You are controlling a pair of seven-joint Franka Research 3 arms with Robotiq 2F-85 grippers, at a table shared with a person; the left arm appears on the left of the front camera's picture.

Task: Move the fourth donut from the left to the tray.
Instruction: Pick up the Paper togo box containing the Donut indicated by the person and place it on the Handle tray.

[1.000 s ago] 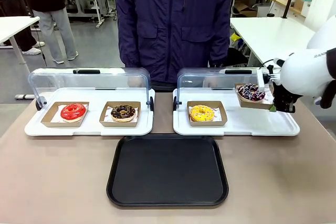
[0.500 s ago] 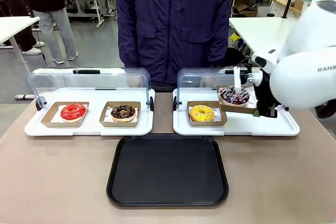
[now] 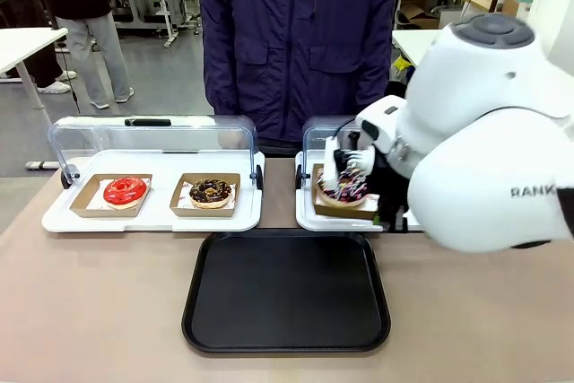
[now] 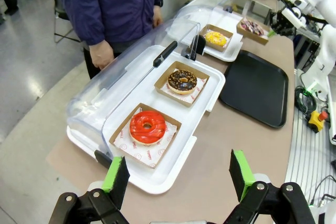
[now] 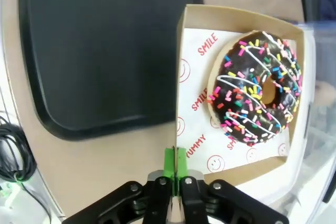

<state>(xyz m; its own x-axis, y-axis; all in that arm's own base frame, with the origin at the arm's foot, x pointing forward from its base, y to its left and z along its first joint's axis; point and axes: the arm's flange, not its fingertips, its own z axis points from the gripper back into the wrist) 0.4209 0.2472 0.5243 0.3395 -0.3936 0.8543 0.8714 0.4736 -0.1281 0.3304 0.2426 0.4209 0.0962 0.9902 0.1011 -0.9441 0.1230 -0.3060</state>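
The black tray (image 3: 285, 291) lies bare at the table's near middle, open from above and from the near edge. Just beyond it, the two white trays (image 3: 152, 213) with raised clear lids (image 3: 152, 136) close off the far side, and a person (image 3: 296, 42) stands right behind them. The bulky right arm (image 3: 484, 150) crowds the right side, carrying the sprinkled donut (image 3: 343, 184) in its holder above the right white tray, near the black tray's far right corner.

Fourth donut from the left (image 3: 344, 185): chocolate glaze, white drizzle, pink sprinkles; in brown cardboard holder, lifted, tilted, above white tray's left end. Tray (image 3: 285, 291): black, rectangular, flat on table, near.
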